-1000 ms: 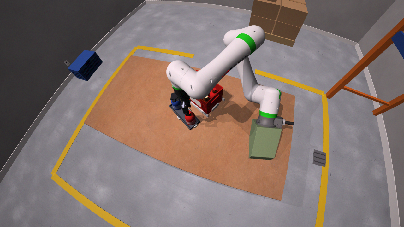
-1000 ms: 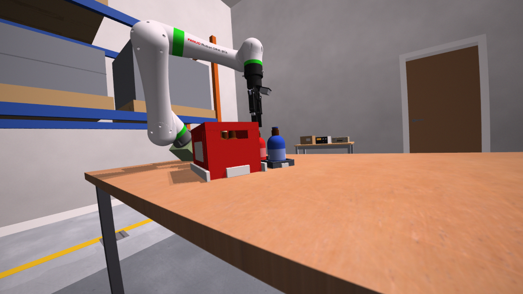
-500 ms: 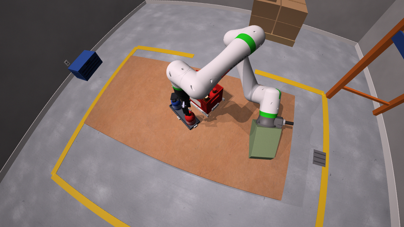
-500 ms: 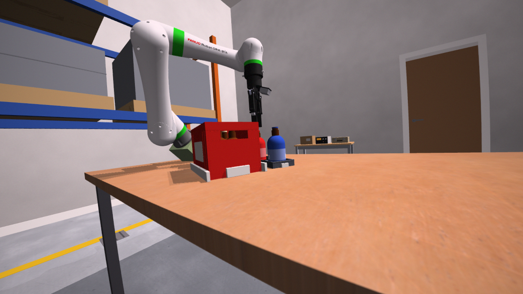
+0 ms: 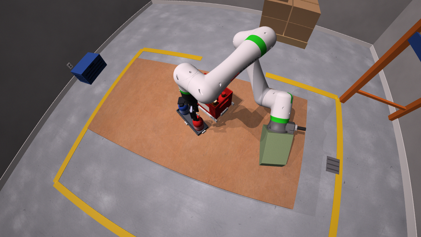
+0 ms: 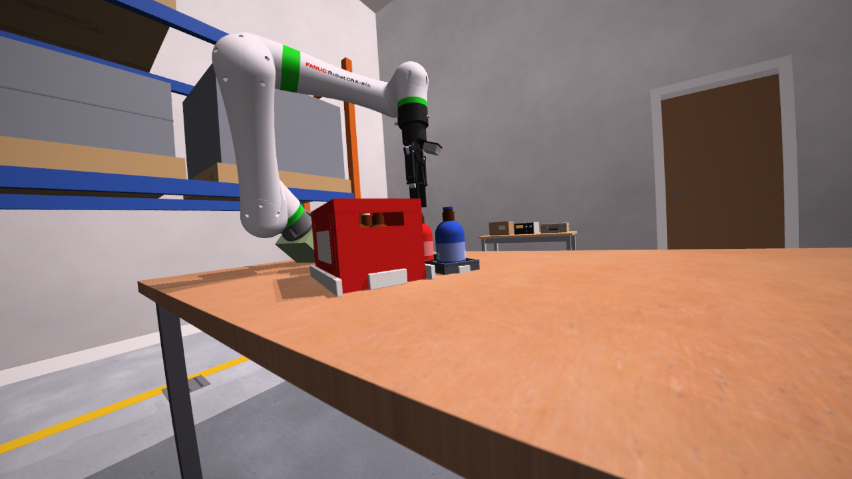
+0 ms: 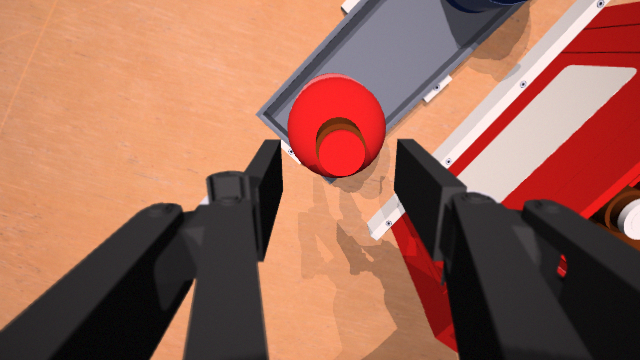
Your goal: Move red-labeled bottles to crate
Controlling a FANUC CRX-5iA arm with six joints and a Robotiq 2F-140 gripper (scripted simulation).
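Observation:
A red-labeled bottle (image 7: 336, 125) stands upright at the near end of the grey tray (image 7: 385, 55); it also shows in the top view (image 5: 197, 122). A blue-labeled bottle (image 6: 450, 236) stands at the tray's other end. My gripper (image 7: 338, 165) hovers above the red bottle, open, with nothing between the fingers; in the exterior view the gripper (image 6: 417, 193) is just above the bottle tops. The red crate (image 6: 368, 243) stands right beside the tray and holds some bottles, one with a red cap (image 5: 223, 94).
White brackets (image 6: 387, 279) hold the crate's base on the table. The arm's green pedestal (image 5: 275, 145) stands at the table's right side. Cardboard boxes (image 5: 289, 20) and a blue box (image 5: 88, 67) lie off the table.

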